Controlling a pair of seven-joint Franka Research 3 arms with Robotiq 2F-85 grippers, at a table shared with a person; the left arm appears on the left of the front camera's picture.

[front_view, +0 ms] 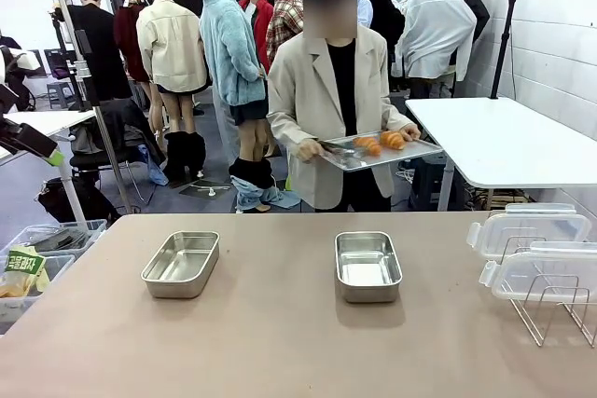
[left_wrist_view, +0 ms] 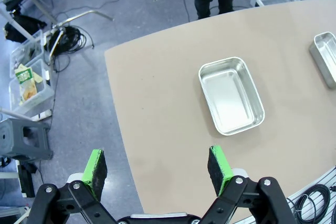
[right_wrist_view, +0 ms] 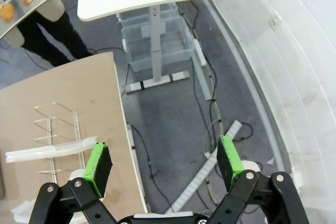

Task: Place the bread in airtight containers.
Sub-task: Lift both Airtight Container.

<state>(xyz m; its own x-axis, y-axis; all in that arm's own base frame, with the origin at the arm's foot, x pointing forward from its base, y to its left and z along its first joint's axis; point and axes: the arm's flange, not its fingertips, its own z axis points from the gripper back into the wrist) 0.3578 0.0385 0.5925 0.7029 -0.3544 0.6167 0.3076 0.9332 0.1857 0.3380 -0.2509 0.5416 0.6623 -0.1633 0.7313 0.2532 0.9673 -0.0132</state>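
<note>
At the far side a person (front_view: 308, 100) grasps a steel tray (front_view: 415, 151) bearing the bread (front_view: 382, 143) while 2 airtight containers (front_view: 182, 265) (front_view: 367, 267) sit empty on the near table (front_view: 280, 342) — the left gripper (left_wrist_view: 157, 169) and right gripper (right_wrist_view: 164, 161) gape, holding nothing.

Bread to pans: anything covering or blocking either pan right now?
Nothing visible. The left pan and right pan sit open and empty on the table; the lids rest on the wire rack at the robot's right. The bread is on the tray the person holds past the far edge.
</note>
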